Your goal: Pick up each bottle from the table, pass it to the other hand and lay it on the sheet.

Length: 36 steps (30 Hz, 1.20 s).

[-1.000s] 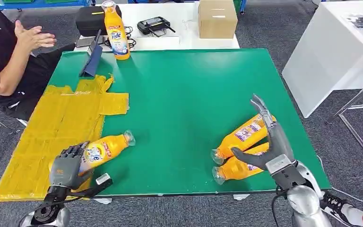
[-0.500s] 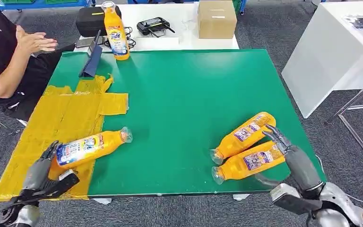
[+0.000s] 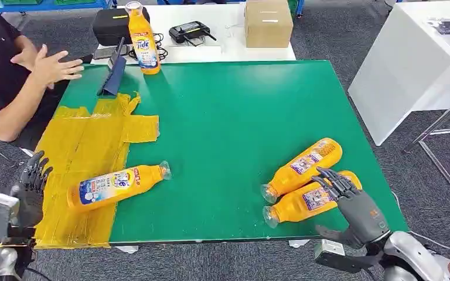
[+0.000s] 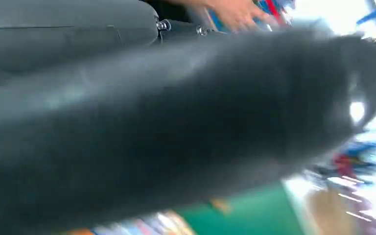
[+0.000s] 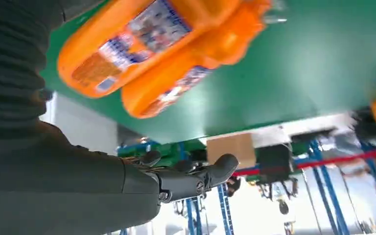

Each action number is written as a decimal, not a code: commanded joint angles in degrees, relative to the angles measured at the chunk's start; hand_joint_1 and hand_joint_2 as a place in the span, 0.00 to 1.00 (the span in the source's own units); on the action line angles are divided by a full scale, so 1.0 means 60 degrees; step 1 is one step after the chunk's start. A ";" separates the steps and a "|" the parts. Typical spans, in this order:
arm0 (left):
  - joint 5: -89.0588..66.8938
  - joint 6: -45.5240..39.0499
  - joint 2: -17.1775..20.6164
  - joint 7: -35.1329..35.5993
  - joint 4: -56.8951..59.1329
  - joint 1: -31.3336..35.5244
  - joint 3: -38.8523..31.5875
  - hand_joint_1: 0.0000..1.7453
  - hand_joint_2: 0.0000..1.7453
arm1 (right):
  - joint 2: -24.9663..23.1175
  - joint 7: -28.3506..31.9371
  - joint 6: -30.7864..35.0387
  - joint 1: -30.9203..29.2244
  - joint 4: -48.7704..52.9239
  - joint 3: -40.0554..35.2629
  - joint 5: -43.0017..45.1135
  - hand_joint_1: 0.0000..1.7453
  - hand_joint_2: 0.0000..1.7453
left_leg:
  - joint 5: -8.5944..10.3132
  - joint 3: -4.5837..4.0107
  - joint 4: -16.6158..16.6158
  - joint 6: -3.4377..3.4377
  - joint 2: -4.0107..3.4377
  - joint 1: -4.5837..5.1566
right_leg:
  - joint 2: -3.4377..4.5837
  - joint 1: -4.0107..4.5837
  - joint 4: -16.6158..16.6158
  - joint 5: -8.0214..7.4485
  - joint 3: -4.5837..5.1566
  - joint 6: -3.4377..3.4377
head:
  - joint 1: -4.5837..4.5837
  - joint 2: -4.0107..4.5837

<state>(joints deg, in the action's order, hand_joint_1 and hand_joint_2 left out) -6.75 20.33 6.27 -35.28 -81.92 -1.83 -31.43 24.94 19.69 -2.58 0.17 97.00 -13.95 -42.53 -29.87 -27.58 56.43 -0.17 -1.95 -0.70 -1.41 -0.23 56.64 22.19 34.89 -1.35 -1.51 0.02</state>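
From my station, the left wrist view was smeared: the left hand [image 4: 176,127] was a dark blur, so I could not read its fingers there. The right hand [image 3: 354,208] covered part of the nearer bottle [image 3: 304,204]. The person [image 3: 0,76] was cut off at the frame's edge. Bottle label text stayed too small to read.

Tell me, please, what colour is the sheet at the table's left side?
The sheet is yellow, crinkled; it shows best in the head view.
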 commanded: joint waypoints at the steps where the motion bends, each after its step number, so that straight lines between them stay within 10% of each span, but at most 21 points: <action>1: 0.2274 0.2178 -0.1194 0.0615 -0.1594 -0.0738 -0.0039 0.00 0.00 | 0.1420 -0.0446 -0.1159 -0.2173 -0.1725 -0.1107 0.0928 0.00 1.00 | -0.0005 0.0015 -0.0007 0.0008 0.0000 0.0009 | 0.0028 -0.0005 -0.0006 -0.0001 -0.0007 -0.0004 | 0.0000 0.0000; 6: 0.1974 0.2292 -0.1424 0.0542 -0.2220 -0.1256 0.0925 0.00 0.00 | 0.2830 -0.0587 -0.1946 -0.2579 -0.1865 -0.0874 0.1678 0.00 1.00 | -0.0014 0.0013 -0.0001 0.0019 0.0027 0.0015 | 0.0021 -0.0012 -0.0007 0.0005 -0.0013 -0.0011 | -0.0007 0.0000; 16: 0.2022 0.2188 -0.1318 0.0564 -0.2172 -0.1219 0.1001 0.00 0.00 | 0.2798 -0.0590 -0.1991 -0.2573 -0.1818 -0.0916 0.1733 0.00 1.00 | -0.0021 0.0017 -0.0009 0.0032 0.0033 0.0009 | 0.0004 -0.0009 -0.0019 0.0003 -0.0017 -0.0002 | -0.0007 0.0000; 23: 0.2274 0.1571 -0.0803 0.0478 -0.1705 -0.0792 0.1933 0.00 0.00 | 0.4873 -0.1084 -0.3157 -0.2526 -0.1073 -0.1020 0.3673 0.00 1.00 | -0.0019 0.0007 0.0002 0.0041 0.0084 0.0020 | -0.0030 -0.0016 -0.0004 0.0015 -0.0014 -0.0008 | -0.0007 0.0000; 36: 0.2303 0.1527 -0.0667 0.0454 -0.1352 -0.0482 0.2447 0.00 0.00 | 0.3833 -0.1225 -0.2911 -0.4303 -0.3279 -0.4217 0.2827 0.00 1.00 | -0.0014 0.0045 -0.0026 0.0041 0.0033 0.0005 | 0.0012 -0.0016 -0.0036 -0.0003 -0.0040 -0.0002 | -0.0011 0.0000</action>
<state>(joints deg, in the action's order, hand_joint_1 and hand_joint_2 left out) 7.15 29.83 1.46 -32.33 -94.20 -6.28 -19.89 50.75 12.87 -21.48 -19.50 85.83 -27.24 -25.66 -29.95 -27.58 56.46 0.08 -1.79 -0.61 -1.48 -0.38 56.60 22.19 34.88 -1.40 -1.57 0.02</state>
